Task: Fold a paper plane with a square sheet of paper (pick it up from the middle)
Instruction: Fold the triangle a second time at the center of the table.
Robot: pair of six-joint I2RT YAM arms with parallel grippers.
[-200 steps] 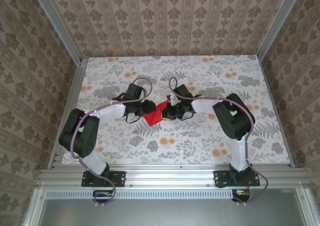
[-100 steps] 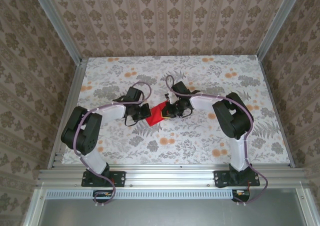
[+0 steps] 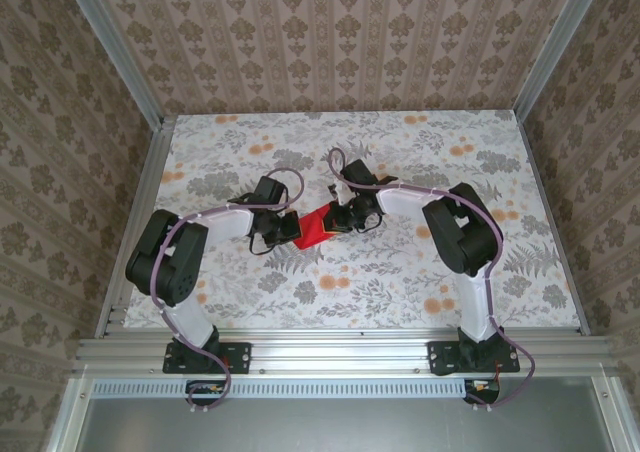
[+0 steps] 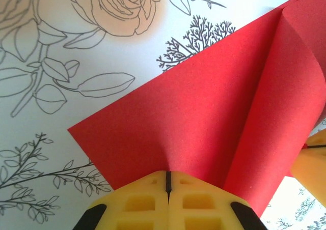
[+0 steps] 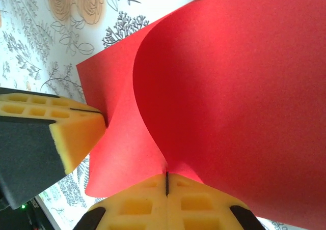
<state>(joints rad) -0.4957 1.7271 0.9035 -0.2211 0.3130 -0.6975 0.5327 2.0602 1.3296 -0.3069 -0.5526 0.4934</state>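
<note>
Left hand inward; sheet corners cropped

square sheet of paper | bright red, plain | bowed, curled over | middle of tabletop

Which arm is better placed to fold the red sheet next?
Probably the right. The right gripper is shut where the sheet curls over, so it could carry that flap across; the left gripper pinches a flatter part, anchoring it.
</note>
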